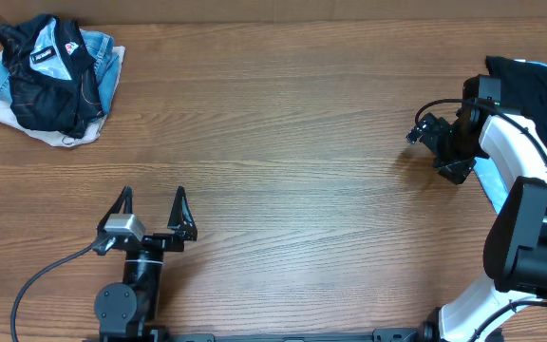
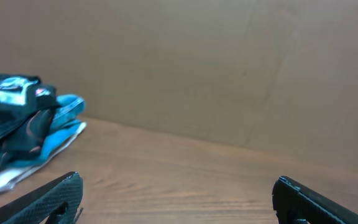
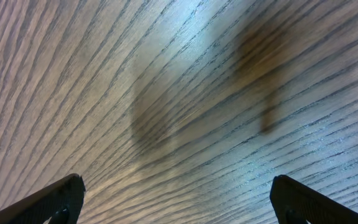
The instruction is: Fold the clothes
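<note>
We've got the left gripper (image 1: 152, 196) near-left and the right gripper (image 1: 433, 144) at the right by the plain black garment (image 1: 530, 90), both wide open and empty, while the jersey (image 1: 50, 76) lies crumpled on the jeans (image 1: 110, 74) far left, so a grab may drag denim along.

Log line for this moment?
left gripper open, empty | right gripper open, empty, above bare table | jersey crumpled atop jeans, far left corner, untouched | fold not started

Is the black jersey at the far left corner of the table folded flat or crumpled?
Crumpled. The jersey lies in a bunched, lumpy heap on top of the blue jeans, with no flat, squared edges showing.
</note>
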Robot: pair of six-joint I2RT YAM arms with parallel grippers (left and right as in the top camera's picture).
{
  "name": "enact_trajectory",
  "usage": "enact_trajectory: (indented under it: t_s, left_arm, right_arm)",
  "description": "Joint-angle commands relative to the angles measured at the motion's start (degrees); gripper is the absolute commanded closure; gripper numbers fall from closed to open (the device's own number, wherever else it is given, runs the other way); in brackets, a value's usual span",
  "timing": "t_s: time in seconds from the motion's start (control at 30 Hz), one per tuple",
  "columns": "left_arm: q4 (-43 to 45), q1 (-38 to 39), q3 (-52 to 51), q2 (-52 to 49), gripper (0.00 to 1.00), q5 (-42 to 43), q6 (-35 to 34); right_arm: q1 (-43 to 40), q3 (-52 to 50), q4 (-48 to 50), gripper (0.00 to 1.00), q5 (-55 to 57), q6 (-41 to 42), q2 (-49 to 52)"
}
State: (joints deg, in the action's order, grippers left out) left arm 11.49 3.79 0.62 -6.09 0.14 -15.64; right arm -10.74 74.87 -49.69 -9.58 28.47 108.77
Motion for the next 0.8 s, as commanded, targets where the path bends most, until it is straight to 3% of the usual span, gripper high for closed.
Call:
enact_trajectory:
  t_s: [0.0, 0.37, 0.77]
  left_arm:
    - [-1.51, 0.31, -0.35, 4.42, 0.00, -2.25, 3.61]
    - [-16.06, 0.31, -0.35, 5.92, 0.00, -3.30, 5.46]
    - [-15.74, 0.26, -0.35, 5.84, 0.00, -2.69, 6.88]
  right_arm:
    - [0.02, -0.20, 0.17, 0.00, 0.55, -0.20, -1.84]
    - [0.02, -0.20, 0.17, 0.00, 0.55, -0.20, -1.84]
    - [0.02, -0.20, 0.17, 0.00, 0.55, -0.20, -1.84]
